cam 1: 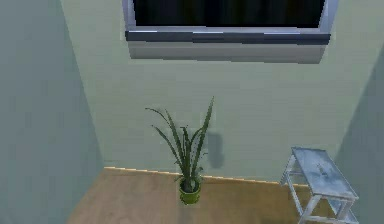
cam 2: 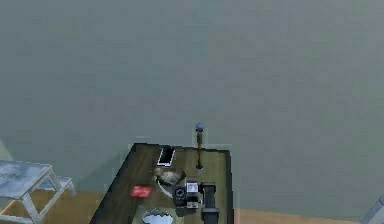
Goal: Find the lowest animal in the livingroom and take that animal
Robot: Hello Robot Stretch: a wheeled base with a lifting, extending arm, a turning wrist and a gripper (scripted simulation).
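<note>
A dark wooden table (cam 2: 215,160) stands against the grey wall in the arm side view. The arm's dark bar (cam 2: 211,208) rises over it from the bottom edge. My gripper (cam 2: 168,180) reaches left over the tabletop, with a small pale thing lying at its far end. I cannot tell whether it holds anything. On the table are a flat phone-like slab (cam 2: 165,155), a small red thing (cam 2: 141,189), a white dish (cam 2: 157,215) and a thin upright stick with a round top (cam 2: 199,146). No shape here reads clearly as an animal.
A potted plant with long green leaves (cam 1: 186,150) stands on the wood floor by the wall, under a wide dark window (cam 1: 228,14). A small painted step stool stands at the forward view's right; the same stool (cam 2: 22,180) shows at the arm side view's left.
</note>
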